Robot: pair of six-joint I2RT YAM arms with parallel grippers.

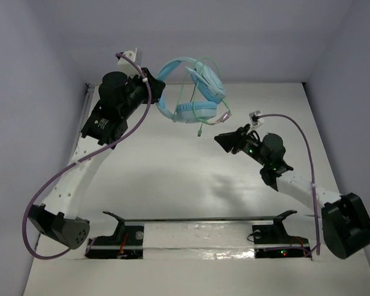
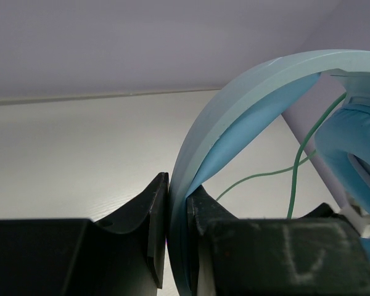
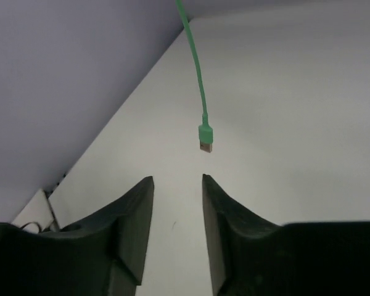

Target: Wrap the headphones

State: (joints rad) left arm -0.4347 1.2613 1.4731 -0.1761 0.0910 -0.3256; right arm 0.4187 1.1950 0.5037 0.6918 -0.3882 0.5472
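The light blue headphones [image 1: 194,92] hang in the air at the back of the table, held by the headband [image 2: 234,105]. My left gripper [image 1: 155,86] is shut on the headband; in the left wrist view [image 2: 177,203] both fingers press its sides. The thin pale green cable [image 1: 200,117] loops round the cups and dangles down, ending in a small plug [image 3: 205,137]. My right gripper [image 1: 221,139] is open and empty, just right of and below the plug; in the right wrist view [image 3: 177,185] the plug hangs a little ahead of its fingertips.
Thick purple arm cables [image 1: 80,160] run along both arms. A black bar with clamps [image 1: 197,219] lies along the near edge. The white table [image 1: 172,179] is walled by pale panels at the back and sides.
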